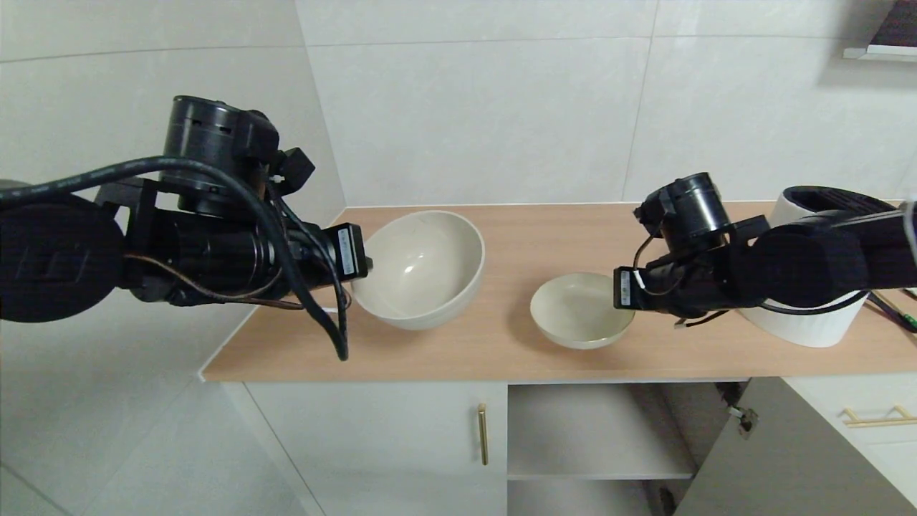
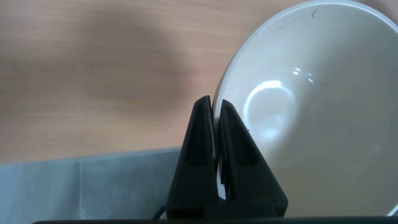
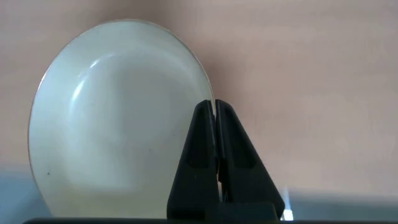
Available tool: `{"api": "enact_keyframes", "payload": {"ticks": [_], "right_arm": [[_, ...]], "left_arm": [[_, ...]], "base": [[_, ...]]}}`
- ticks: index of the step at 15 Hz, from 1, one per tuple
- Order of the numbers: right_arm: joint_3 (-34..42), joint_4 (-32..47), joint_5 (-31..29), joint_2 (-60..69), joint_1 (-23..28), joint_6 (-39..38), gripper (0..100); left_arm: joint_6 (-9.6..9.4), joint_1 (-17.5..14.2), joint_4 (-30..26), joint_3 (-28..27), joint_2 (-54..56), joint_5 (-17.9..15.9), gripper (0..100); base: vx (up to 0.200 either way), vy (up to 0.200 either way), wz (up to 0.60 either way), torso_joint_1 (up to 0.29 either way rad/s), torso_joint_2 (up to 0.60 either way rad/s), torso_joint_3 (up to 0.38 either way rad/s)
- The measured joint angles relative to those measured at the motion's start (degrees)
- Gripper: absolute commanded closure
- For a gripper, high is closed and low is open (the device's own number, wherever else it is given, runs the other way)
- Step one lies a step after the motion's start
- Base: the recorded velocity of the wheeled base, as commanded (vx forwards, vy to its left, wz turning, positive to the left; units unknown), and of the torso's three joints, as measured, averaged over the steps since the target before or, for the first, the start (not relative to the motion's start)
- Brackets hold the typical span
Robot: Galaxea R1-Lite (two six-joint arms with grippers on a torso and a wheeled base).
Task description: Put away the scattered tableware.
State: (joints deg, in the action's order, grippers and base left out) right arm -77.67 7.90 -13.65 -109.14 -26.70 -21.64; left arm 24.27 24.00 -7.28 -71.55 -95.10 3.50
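Observation:
A large cream bowl (image 1: 423, 269) hangs tilted over the left part of the wooden counter (image 1: 516, 236), its opening turned toward me. My left gripper (image 1: 365, 261) is shut on its left rim. In the left wrist view the fingers (image 2: 202, 134) pinch the large bowl's (image 2: 311, 112) edge. A small cream bowl (image 1: 577, 308) is upright at the counter's middle. My right gripper (image 1: 620, 287) is shut on its right rim. The right wrist view has the right gripper (image 3: 214, 112) clamped on the small bowl's (image 3: 118, 118) edge. Whether the small bowl touches the counter I cannot tell.
A white ribbed container (image 1: 817, 326) stands on the counter at the right, behind my right arm. Below the counter a cabinet (image 1: 594, 430) is open, with a bare shelf and its door (image 1: 774, 459) swung out to the right. A closed door with a gold handle (image 1: 482, 433) is left of it.

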Motion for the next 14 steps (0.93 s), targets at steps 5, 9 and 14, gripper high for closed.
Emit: {"api": "enact_keyframes", "payload": {"ticks": [5,9,14], "right_arm": [[8.27,2.72,3.45,11.22,-1.41,-2.01,100],[15.04,2.61,1.94,18.08,-2.71,-2.17,100],[17.51,1.82,1.51,21.00,-2.85,-1.97,100]], "left_arm": [[-0.33,2.01,-0.05,8.84,5.17,-0.20,100],[-0.30,2.56,-0.02,11.00,6.75,-0.11,100],[-0.30,3.34,0.02,11.54,6.10,-0.13,100]], "base": [[-0.040,0.000,0.00,0.000,0.00,0.000],[-0.200,0.000,0.00,0.001,0.00,0.005],[-0.040,0.000,0.00,-0.002,0.00,0.002]]}}
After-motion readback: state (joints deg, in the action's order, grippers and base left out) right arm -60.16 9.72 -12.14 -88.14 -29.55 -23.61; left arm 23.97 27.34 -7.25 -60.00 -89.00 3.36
